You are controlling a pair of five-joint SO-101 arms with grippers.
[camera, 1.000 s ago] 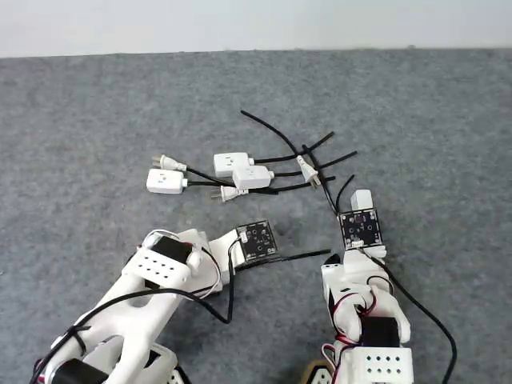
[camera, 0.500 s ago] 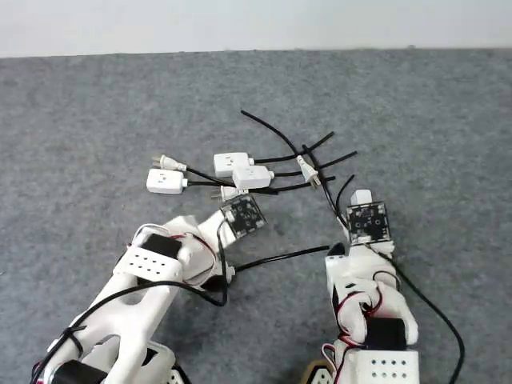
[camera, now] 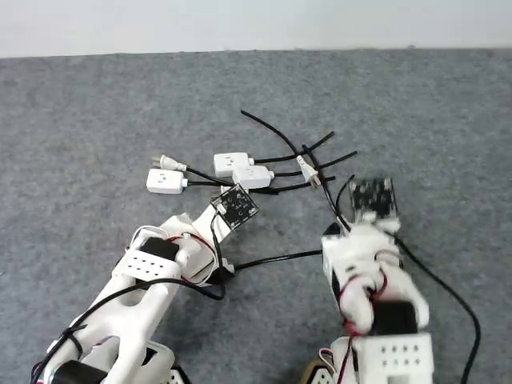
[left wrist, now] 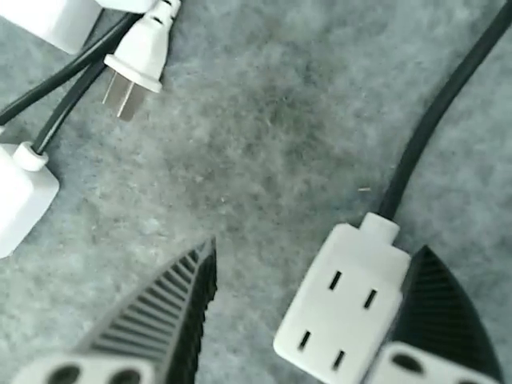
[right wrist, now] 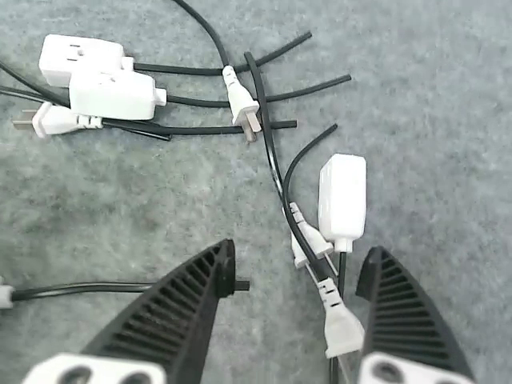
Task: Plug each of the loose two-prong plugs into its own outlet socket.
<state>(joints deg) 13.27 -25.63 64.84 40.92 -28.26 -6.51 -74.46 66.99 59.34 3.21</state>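
My left gripper (left wrist: pixel 316 248) (camera: pixel 238 206) is open low over the carpet. A white outlet socket (left wrist: pixel 344 312) on a black cord lies between its fingers, against one finger (left wrist: pixel 432 304). A loose two-prong plug (left wrist: pixel 136 68) lies just beyond, beside another socket (left wrist: pixel 20 204). My right gripper (right wrist: pixel 302 250) (camera: pixel 373 200) hangs open above a white socket (right wrist: pixel 342 196) and two plugs (right wrist: pixel 308 240) (right wrist: pixel 340 328). Farther off lie a plug (right wrist: pixel 244 104) (camera: pixel 308 172) and two sockets (right wrist: pixel 80 56) (right wrist: pixel 112 94).
Black cords (camera: pixel 288 140) cross in a tangle at the middle of the grey carpet (camera: pixel 416 112). Another socket (camera: pixel 166 182) and a plug (camera: pixel 166 162) lie at the left of the cluster. A cord (camera: pixel 280 258) runs between the two arms.
The left arm has swung away from its base toward the cluster of sockets. The right arm has risen higher above the carpet. The plugs and sockets have stayed put.
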